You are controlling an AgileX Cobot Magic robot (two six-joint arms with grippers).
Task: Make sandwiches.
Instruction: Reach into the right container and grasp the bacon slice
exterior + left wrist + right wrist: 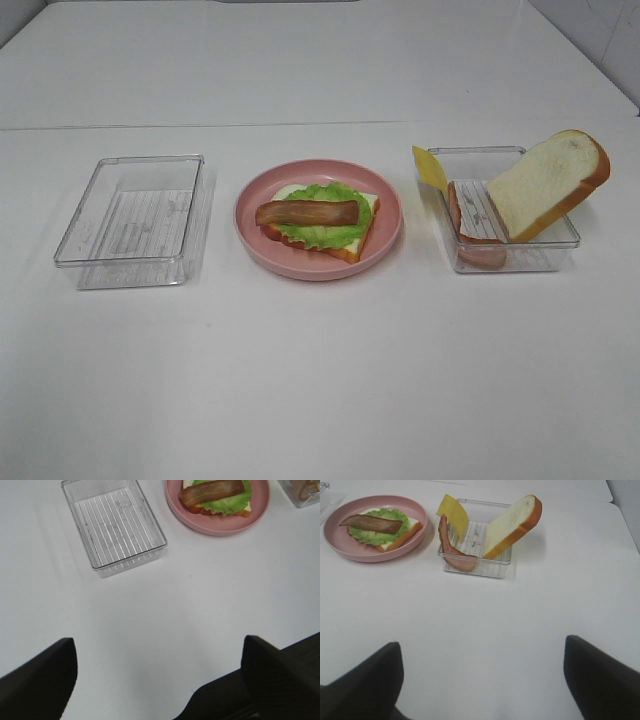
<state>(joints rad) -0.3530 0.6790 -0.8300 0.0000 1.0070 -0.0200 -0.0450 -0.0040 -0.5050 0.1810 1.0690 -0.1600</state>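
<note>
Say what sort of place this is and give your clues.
Likely a robot lab bench, not a kitchen: plain white table, toy sandwich pieces on a pink plate, clear plastic trays alongside.

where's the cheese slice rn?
Exterior high view, right side: the cheese slice stands propped at the plate-side end of the right clear tray, beside the spare bacon strip, between the pink plate and the tilted bread slice.

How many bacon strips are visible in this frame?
2. First bacon strip lies on the lettuce on the pink plate; second bacon strip leans inside the right clear tray. None appears hidden.
</note>
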